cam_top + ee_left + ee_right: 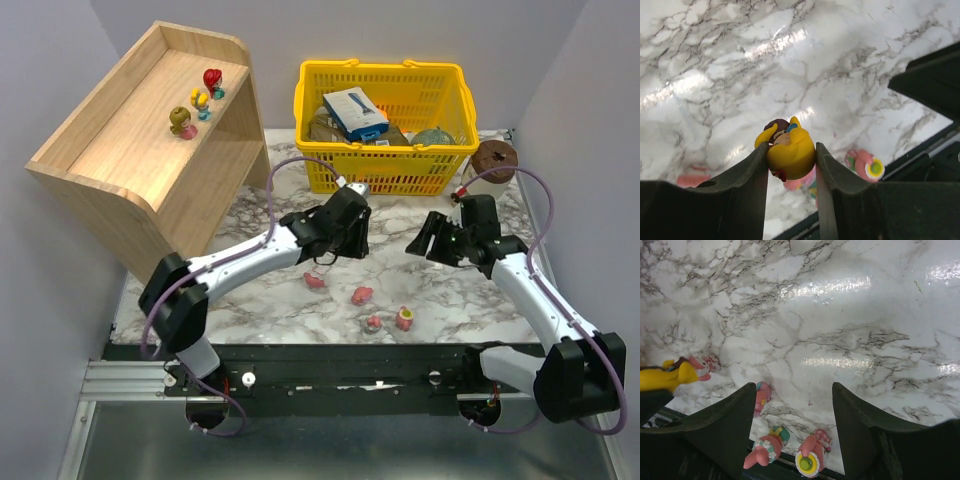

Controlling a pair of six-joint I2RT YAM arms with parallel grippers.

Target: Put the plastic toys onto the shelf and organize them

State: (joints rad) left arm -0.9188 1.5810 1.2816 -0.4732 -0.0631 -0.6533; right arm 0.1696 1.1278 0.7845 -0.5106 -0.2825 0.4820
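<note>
My left gripper (pixel 791 148) is shut on a yellow plastic toy (pixel 790 152), held a little above the marble table; from above, this gripper (pixel 335 245) is at mid-table. Several pink toys lie on the table near the front edge (pixel 314 281) (pixel 362 294) (pixel 373 323) (pixel 404 318). On the top tier of the light-wood shelf (pixel 120 150) at the far left stand a red toy (pixel 212 79), a yellow one (pixel 200 100) and an olive one (pixel 182 122). My right gripper (pixel 794 387) is open and holds nothing; below it lie pink toys (pixel 765 450) (pixel 812 455).
A yellow basket (pixel 380 68) filled with boxes and packets stands at the back centre. To its right, near the table's corner, is a brown round object (pixel 495 158). Grey walls close in on both sides.
</note>
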